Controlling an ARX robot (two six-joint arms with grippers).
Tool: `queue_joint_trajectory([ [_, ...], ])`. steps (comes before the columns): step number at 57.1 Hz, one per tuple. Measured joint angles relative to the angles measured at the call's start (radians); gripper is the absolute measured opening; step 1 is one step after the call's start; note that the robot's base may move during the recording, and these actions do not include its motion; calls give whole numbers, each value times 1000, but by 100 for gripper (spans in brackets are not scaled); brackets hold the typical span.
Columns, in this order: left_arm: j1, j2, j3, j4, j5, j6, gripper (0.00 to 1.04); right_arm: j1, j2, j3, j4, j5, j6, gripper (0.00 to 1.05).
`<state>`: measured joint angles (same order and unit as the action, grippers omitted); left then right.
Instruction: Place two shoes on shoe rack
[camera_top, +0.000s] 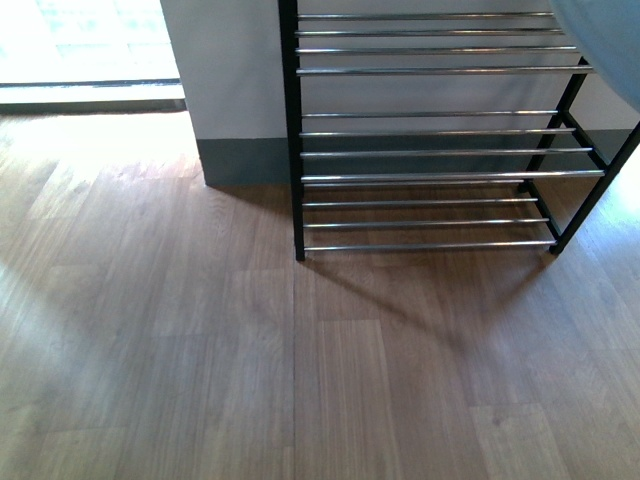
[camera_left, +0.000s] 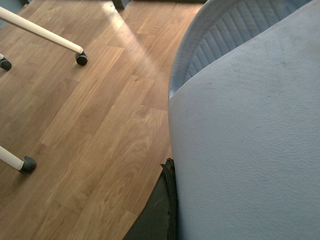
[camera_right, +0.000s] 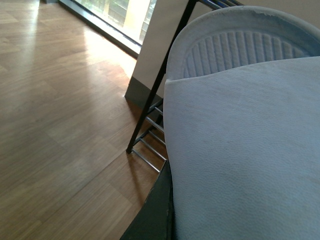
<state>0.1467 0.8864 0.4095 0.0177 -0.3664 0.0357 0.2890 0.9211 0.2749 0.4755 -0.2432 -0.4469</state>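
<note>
Pale blue rubber filled most of both wrist views. The left gripper (camera_left: 164, 205) showed only as a dark edge pressed against the side of the first slide sandal (camera_left: 250, 150), which hung clear of the wooden floor (camera_left: 90, 130). The gripper had hold of it, but the sandal's broad pebbled strap hid the jaws, so how far apart they stood could not be told. Beyond the strap the ribbed footbed (camera_left: 225, 45) curved up to the sandal's rim. The shoe rack (camera_top: 430, 175) did not appear in that view, so this sandal's place relative to it could not be told. White legs on dark casters (camera_left: 81, 59) stood on the floor past the sandal.

The right gripper (camera_right: 157, 210) likewise showed as a dark sliver against the second slide sandal (camera_right: 240, 160). It held that sandal off the floor, and the strap covered the jaws, so their width could not be told there either. This sandal was just in front of the rack, near its black end post (camera_right: 160, 85), with chrome bars showing beside it. In the front view a pale blue curve, apparently this same sandal, crossed the rack's upper right corner, level with the top tier. Whether it touched the bars could not be told. The rack stood on the floor against a grey-and-white wall (camera_top: 230, 90), and a bright window (camera_top: 80, 40) lay to the rack's left.
</note>
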Motion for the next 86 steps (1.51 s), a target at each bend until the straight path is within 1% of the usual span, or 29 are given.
queue_joint_trajectory([
  [9, -1, 0, 0, 0, 3, 0, 2, -3, 2, -1, 0, 10, 0, 1],
  [86, -1, -1, -1, 0, 1, 0, 2, -1, 0, -3, 0, 0, 0, 1],
])
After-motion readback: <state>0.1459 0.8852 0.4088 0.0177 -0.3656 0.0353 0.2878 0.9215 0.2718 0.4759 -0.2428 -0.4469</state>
